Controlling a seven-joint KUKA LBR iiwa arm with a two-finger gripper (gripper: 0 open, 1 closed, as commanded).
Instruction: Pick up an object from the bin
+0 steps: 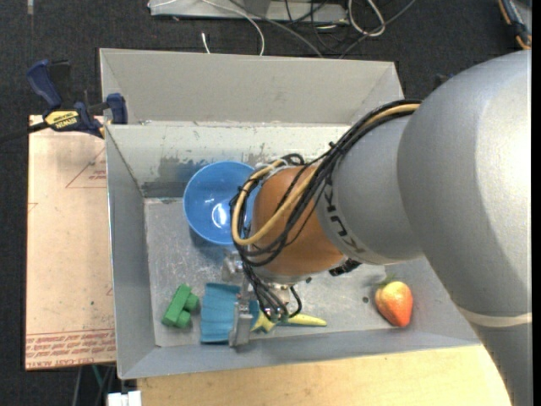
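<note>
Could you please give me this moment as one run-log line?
hand low in bin front | beside: teal block, yellow piece | elsewhere: blue bowl, green block, red and yellow fruit

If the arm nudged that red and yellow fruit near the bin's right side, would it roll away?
Probably: the fruit looks rounded, so it may roll or wobble. It lies alone on the flat floor of the bin, so only the wall would likely stop it. Its smooth-looking skin might slip.
</note>
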